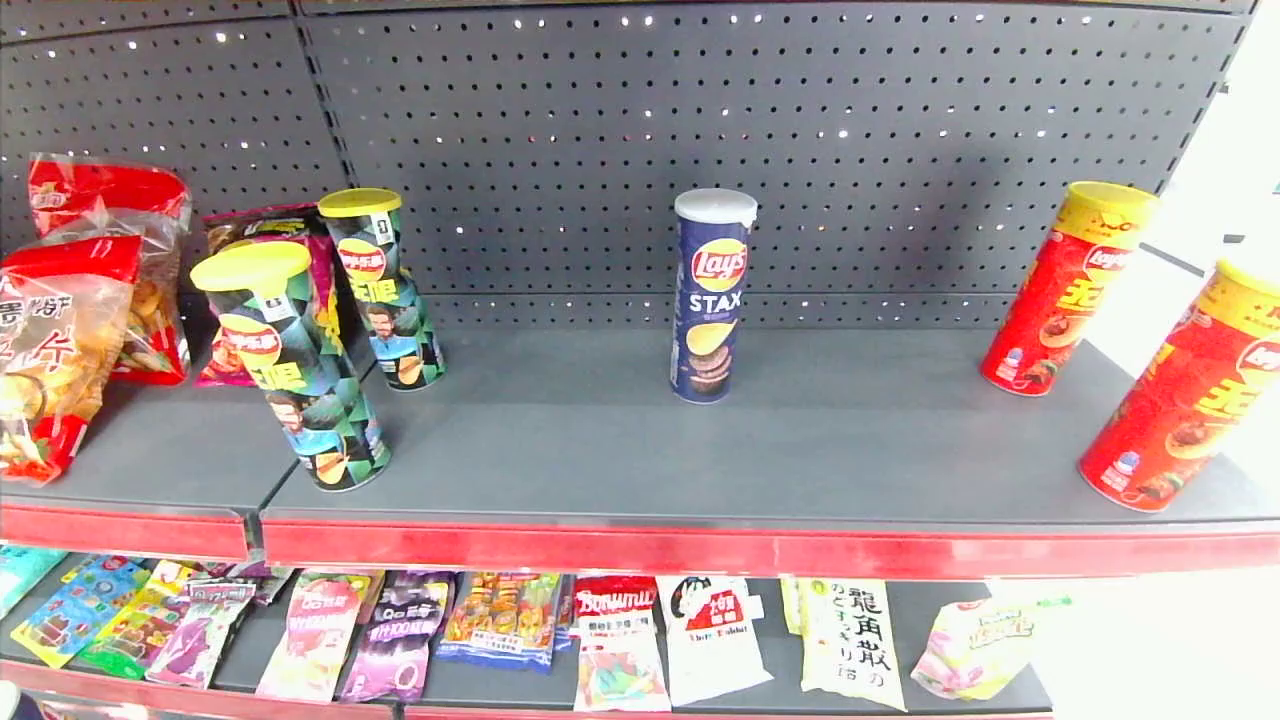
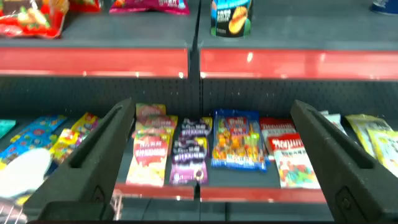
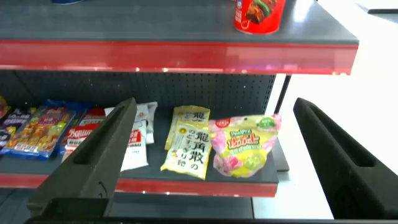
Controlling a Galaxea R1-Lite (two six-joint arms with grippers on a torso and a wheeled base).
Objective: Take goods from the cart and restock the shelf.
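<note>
Both grippers hang spread and empty before the shelf's (image 1: 760, 550) lower tier of snack bags (image 2: 236, 140), left gripper (image 2: 209, 112) toward its left part, right gripper (image 3: 214, 109) at its right end. Upright on the tier above, a green can (image 2: 231, 17) stands over the left, a red can (image 3: 258, 14) over the right. With nothing held, I judge the cart comes first.

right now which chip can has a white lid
The dark blue can, alone in the middle; the green cans and red cans have yellow lids.

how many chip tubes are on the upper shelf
5: front green tube, rear green tube at left; blue tube mid-shelf; rear red tube, front red tube at right. Bags may hide more.
</note>
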